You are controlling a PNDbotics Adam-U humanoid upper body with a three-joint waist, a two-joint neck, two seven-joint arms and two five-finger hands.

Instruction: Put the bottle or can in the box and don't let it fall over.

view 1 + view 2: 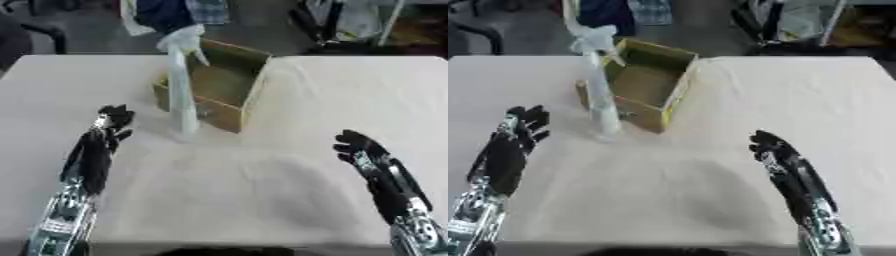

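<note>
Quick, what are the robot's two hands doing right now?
Left hand: open, holding nothing.
Right hand: open, holding nothing.

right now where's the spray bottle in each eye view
Left eye view: the spray bottle stands upright left of centre, in the upper half, against the cardboard box's left front corner.
Right eye view: the same bottle sits further left, still in the upper half, at the box's left side.
Shared landmark: the open cardboard box right beside the bottle, on the white table.
</note>
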